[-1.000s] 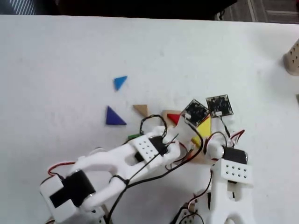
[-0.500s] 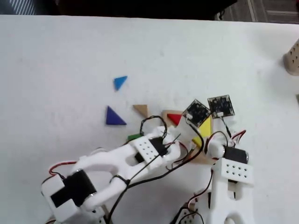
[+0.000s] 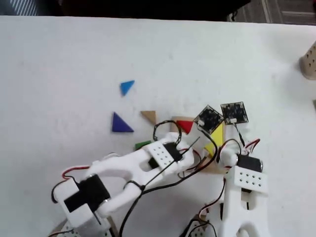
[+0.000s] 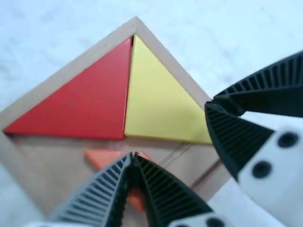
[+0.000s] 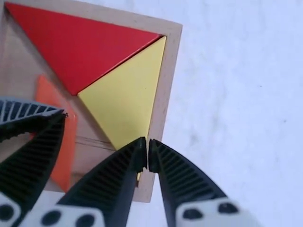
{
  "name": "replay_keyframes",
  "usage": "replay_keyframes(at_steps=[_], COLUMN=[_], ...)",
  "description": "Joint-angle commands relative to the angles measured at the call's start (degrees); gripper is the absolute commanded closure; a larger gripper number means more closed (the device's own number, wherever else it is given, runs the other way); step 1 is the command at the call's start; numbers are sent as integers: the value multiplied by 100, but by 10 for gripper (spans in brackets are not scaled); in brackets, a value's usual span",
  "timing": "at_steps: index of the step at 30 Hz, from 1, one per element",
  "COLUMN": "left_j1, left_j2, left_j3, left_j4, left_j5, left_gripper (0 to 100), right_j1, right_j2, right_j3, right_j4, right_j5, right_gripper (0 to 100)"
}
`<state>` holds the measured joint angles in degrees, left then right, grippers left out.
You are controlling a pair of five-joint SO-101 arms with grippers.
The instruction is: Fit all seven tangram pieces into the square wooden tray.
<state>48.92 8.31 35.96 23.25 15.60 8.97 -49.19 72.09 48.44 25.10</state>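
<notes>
The left gripper has its fingers closed tip to tip with nothing between them. Right under those tips lies the orange piece, flat on the bare floor of the tray; whether the tips touch it I cannot tell. Just past the tips, the red triangle and the yellow triangle lie edge to edge, filling the tray's far corner.

The right gripper is also closed, its fingers pressed together on nothing. Its tips sit over the sharp near corner of the yellow triangle, right by the tray's rim. The left gripper's dark fingers are close alongside, above the orange piece.

Out on the white table, away from both sets of fingers, four pieces lie loose. The green piece is nearest, just beside the left arm. Then come the tan triangle and the dark blue triangle. The light blue triangle is farthest.
</notes>
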Motion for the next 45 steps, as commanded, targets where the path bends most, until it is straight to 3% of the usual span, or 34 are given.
replay_keyframes(at_steps=[1,35,40,45], left_j1=[-180,-1543,-1411,-892], left_j2=[-13,-48,-171,-1253], left_j3=[-290,-642,-941,-229], left_j4=[281,791,1407,1398], left_j5=[26,26,18,-18], left_gripper=[978,978,979,979], right_j1=[4,-4,-4,-4], right_j2=[-31,-31,-31,-31], right_j3=[-105,-97,-97,-97], right_j4=[-84,-84,-84,-84], right_j5=[-35,-35,-35,-35], right_gripper=[981,981,981,981])
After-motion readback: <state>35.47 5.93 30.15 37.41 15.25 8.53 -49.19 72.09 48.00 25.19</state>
